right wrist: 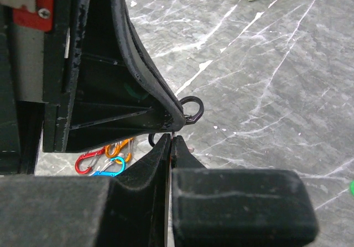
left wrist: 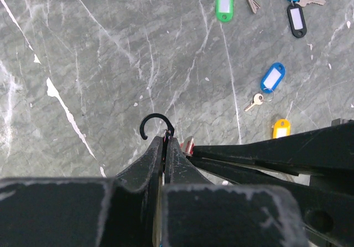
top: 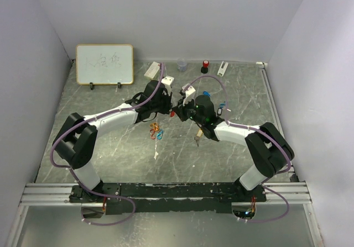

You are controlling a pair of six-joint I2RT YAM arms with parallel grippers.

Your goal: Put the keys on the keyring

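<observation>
At the black hooked metal keyring point(left wrist: 156, 123), my left gripper point(left wrist: 166, 141) is clamped shut on its shank, hook end free. Just beside the keyring, my right gripper point(right wrist: 171, 143) is closed on what appears to be a small red-tagged metal key point(left wrist: 188, 145). A blue-tagged key point(left wrist: 271, 78), a yellow-tagged key point(left wrist: 281, 128) and a green-tagged key point(left wrist: 224, 3) lie beyond the keyring. I judge the keys light, stiff and slippery: grip the plastic tag, leaving the key's ring exposed.

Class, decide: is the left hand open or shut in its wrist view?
Shut. The left hand has its fingers pressed together with no gap, pinching a thin black curved hook at the tips.
</observation>
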